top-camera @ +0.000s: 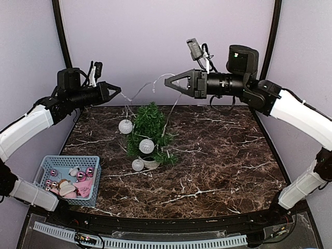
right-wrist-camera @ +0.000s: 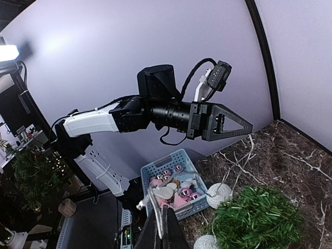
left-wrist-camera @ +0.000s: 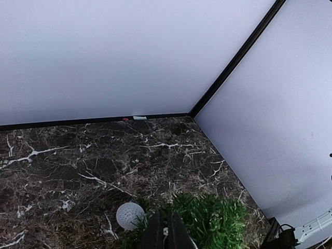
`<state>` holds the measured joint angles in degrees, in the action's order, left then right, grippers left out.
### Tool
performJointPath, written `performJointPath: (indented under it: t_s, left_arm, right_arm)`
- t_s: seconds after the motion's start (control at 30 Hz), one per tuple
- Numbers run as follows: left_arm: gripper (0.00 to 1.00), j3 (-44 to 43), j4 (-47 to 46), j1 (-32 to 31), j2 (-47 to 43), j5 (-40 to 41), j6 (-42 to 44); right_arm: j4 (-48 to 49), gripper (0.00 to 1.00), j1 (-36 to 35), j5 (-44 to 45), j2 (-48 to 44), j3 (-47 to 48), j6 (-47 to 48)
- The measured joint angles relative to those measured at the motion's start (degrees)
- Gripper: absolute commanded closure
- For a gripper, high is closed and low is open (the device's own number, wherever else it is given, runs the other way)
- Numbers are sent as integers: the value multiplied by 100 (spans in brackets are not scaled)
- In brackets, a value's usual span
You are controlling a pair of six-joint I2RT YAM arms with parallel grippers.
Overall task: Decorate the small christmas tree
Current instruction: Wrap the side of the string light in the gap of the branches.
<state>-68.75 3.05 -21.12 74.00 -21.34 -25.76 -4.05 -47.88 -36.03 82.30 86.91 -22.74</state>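
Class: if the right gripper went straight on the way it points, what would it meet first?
Probably the left gripper, facing it above the small christmas tree; only the ball garland both hold spans the gap. Depth unclear.

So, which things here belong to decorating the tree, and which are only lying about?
For the job: small christmas tree; string of white balls, held by left gripper and right gripper; blue basket with pink baubles.
Lying about: white cable duct at the near edge; second tree beyond the table.

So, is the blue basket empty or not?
Not empty: the blue basket holds pink baubles and pale ornaments.
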Motion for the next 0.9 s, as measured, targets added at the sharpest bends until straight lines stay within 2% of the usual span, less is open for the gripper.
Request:
performJointPath:
  t_s: [0.37, 0.57, 0.9]
  left_arm:
    - [100, 35, -127, 0, 0, -114, 9]
    - [100, 35, -127, 0, 0, -9, 2]
    - [100, 35, -125, 2, 50, 157, -17]
  right_arm:
    - [-573, 100, -907, 181, 857, 1185, 273]
    - [-450, 100, -1060, 111, 861, 1552, 177]
    - [76, 100, -1062, 72, 415, 1574, -17]
